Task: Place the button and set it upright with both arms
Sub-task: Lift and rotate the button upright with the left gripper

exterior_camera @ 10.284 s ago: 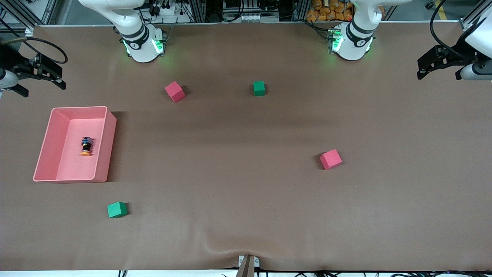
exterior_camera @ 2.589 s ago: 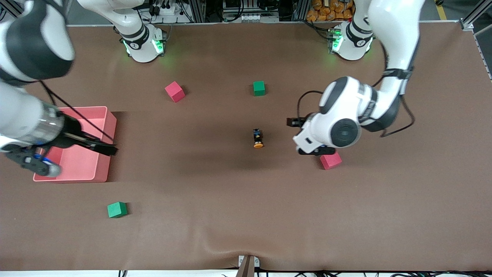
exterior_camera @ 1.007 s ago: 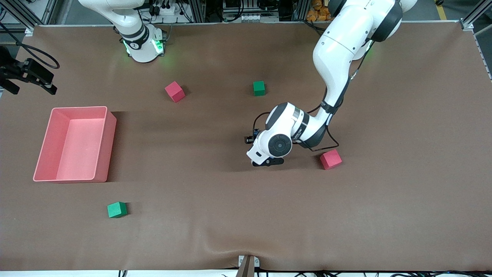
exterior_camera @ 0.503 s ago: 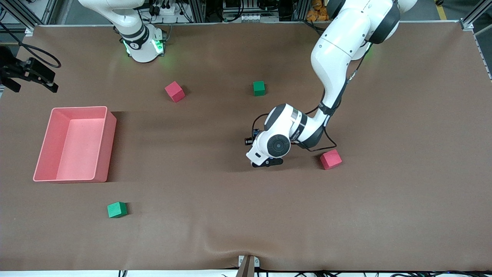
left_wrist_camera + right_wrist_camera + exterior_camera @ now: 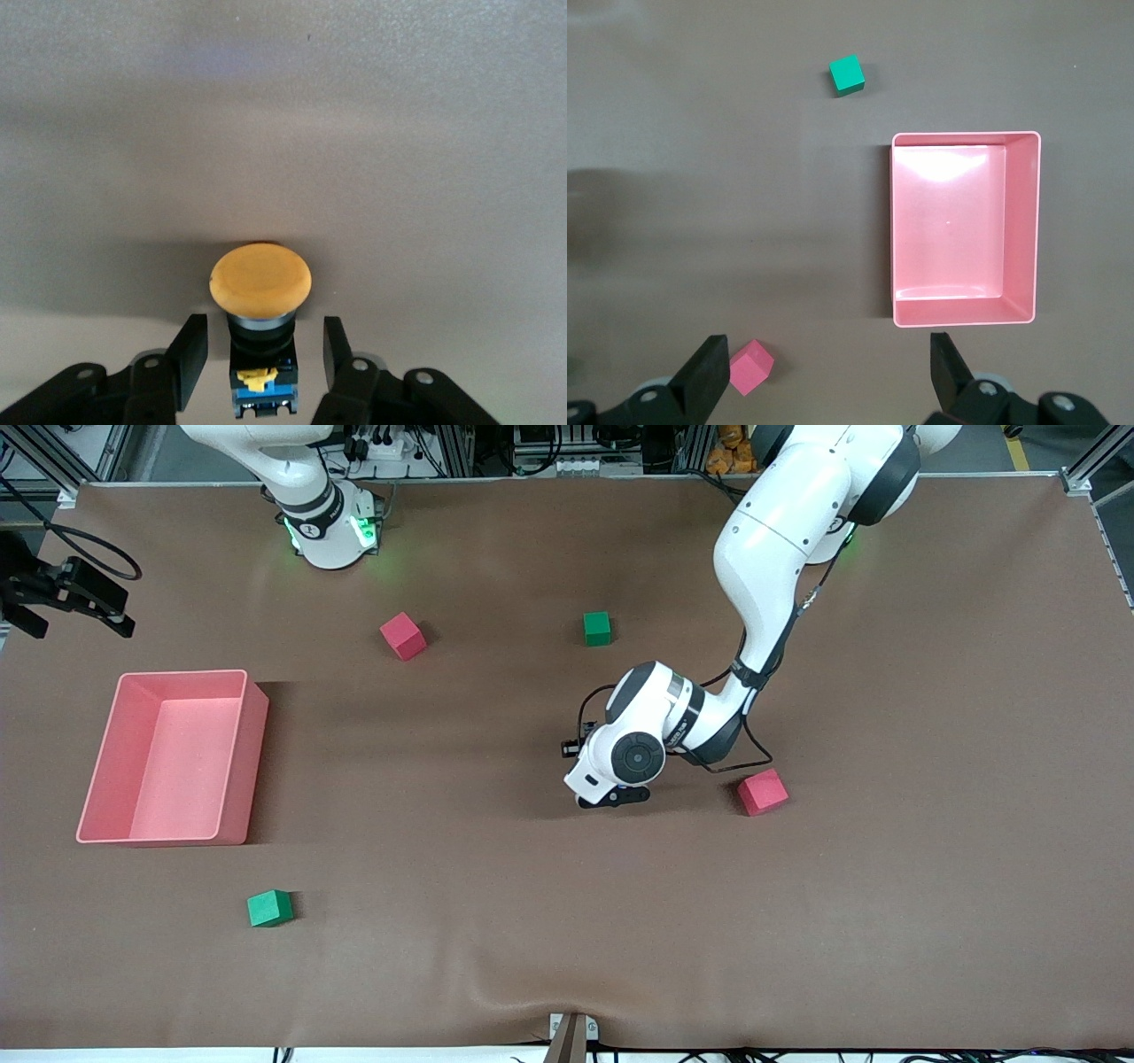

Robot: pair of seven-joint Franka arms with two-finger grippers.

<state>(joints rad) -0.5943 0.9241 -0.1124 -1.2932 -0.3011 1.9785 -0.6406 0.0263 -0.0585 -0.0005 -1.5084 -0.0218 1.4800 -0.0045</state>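
Observation:
The button [image 5: 260, 280] lies on its side on the brown table, orange cap pointing away from the wrist, black body with blue and yellow bits between the fingers [image 5: 189, 354]. My left gripper [image 5: 263, 341] is open around the body, with a small gap on each side. In the front view the left gripper [image 5: 609, 793] is low at the table's middle, and its wrist hides the button. My right gripper [image 5: 71, 615] waits open and empty, high over the table's edge at the right arm's end; its fingers [image 5: 709, 367] show wide apart.
An empty pink bin [image 5: 257, 726] stands at the right arm's end and also shows in the right wrist view [image 5: 1019, 221]. Red cubes [image 5: 403, 636] [image 5: 763, 792] and green cubes [image 5: 597, 628] [image 5: 269, 908] lie about; the second red cube is close beside the left wrist.
The button went from the pink bin to the table's middle. The left gripper came from beside the red cube down over it, now still. The right arm withdrew to its end.

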